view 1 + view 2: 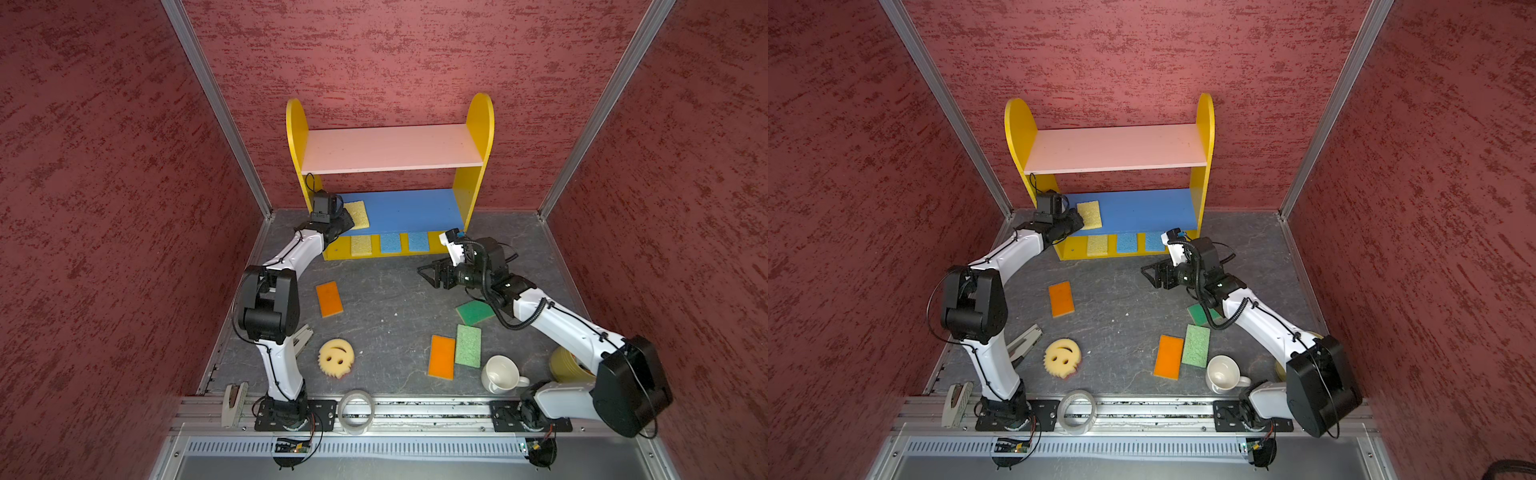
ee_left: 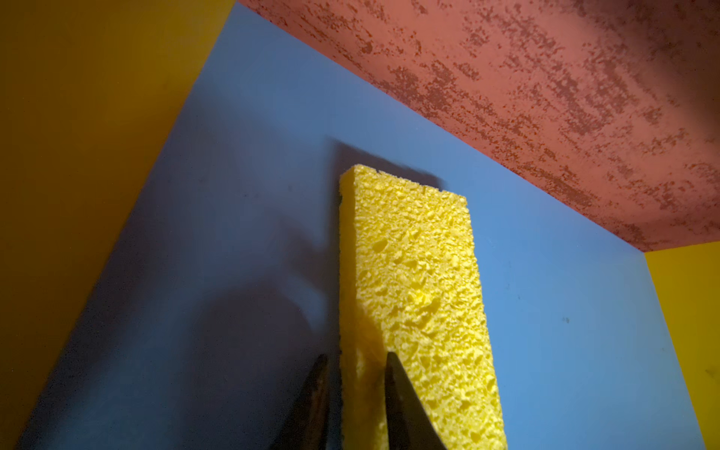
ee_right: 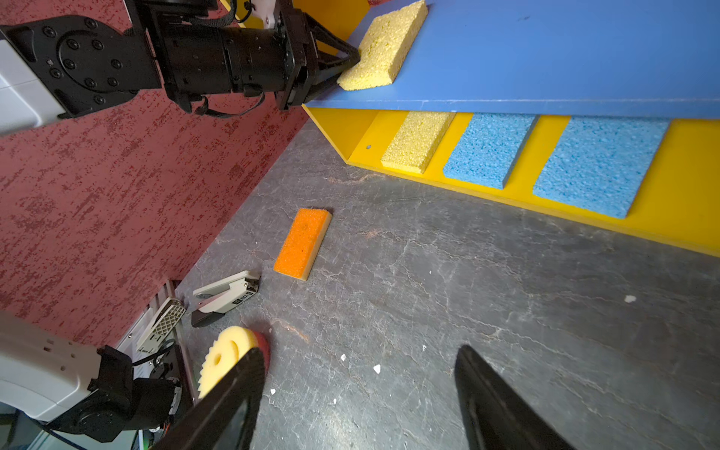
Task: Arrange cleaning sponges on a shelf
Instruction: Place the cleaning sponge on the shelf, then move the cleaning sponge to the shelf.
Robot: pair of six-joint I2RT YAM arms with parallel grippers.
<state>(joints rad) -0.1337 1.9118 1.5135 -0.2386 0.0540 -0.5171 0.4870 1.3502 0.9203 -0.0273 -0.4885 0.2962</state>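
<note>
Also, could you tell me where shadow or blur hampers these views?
Left wrist view: the yellow sponge is sharp, but a heavy shadow darkens the blue board beside it. Right wrist view: the right pincer is dark and soft up close. Both top views: evenly lit.

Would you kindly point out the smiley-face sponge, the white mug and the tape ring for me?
smiley-face sponge (image 1: 336,358), in a top view, centre of its yellow face.
white mug (image 1: 500,372), in a top view, inside of its bowl.
tape ring (image 1: 355,429), in a top view, near side of its band.
</note>
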